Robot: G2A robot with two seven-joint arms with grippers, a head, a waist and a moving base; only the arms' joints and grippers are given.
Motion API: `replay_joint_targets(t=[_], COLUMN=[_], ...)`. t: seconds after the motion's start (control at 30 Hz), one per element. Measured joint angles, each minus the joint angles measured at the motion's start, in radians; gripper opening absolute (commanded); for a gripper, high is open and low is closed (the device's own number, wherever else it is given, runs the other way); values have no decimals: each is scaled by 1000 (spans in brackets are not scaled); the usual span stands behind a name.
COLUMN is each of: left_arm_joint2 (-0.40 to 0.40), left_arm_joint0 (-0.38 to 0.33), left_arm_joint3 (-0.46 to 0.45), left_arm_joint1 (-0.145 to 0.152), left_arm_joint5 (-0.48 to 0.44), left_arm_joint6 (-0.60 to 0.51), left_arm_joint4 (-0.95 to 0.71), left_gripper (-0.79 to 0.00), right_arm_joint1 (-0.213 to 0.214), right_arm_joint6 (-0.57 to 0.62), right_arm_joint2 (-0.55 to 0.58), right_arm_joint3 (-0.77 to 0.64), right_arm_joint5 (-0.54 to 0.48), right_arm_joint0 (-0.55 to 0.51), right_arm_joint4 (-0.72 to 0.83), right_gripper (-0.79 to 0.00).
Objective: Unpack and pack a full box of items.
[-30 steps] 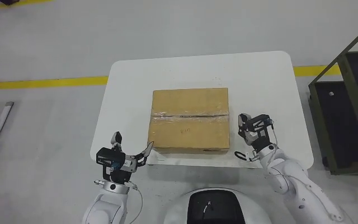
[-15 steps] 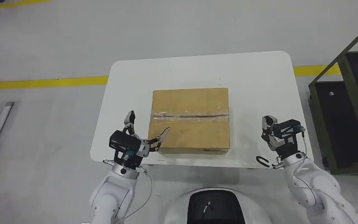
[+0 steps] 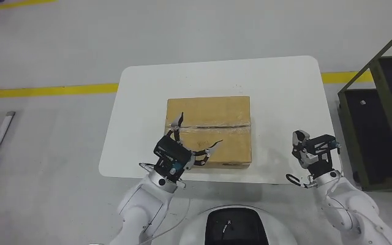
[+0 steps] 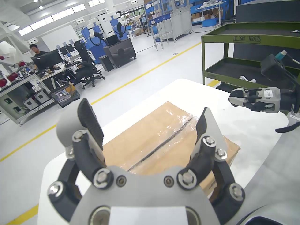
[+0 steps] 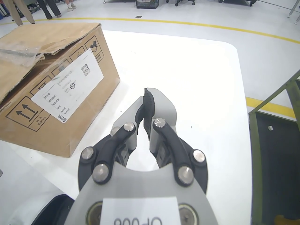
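The left gripper [image 4: 145, 111] hung above the near part of the cardboard box [image 4: 164, 129], its fingers [image 4: 90, 120] spread wide apart and holding nothing. Between them ran the box's top seam, closed under a strip of wrinkled clear tape [image 4: 174, 127]. The box lay flat on the white table [image 4: 248, 132]. Over the table's right side, well apart from the box, the right gripper [image 4: 232, 98] hovered with its fingertips pressed together. Beyond the table's right edge stood a green cart [image 4: 234, 45] with dark shelves. A yellow floor line [image 4: 140, 73] crossed the pale floor on the far side.
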Motion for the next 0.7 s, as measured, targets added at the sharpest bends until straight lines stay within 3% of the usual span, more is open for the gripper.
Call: replay_joint_targets(t=[0.43,0.7], left_arm_joint2=[-9,69], left_arm_joint0=[28,-67], left_arm_joint3=[8,84], left_arm_joint1=[-2,-14], left_arm_joint5=[28,9], left_arm_joint6=[-15,-129], left_arm_joint4=[-67,-96], left_gripper=[0,0], right_arm_joint1=[-1,-2], right_arm_joint6=[11,15], right_arm_joint2=[-17,-18], right_arm_joint3=[14,6], right_arm_joint5=[-18,-7], right_arm_joint0=[8,7], right_arm_joint4=[-3,-14], right_gripper=[-785,-785])
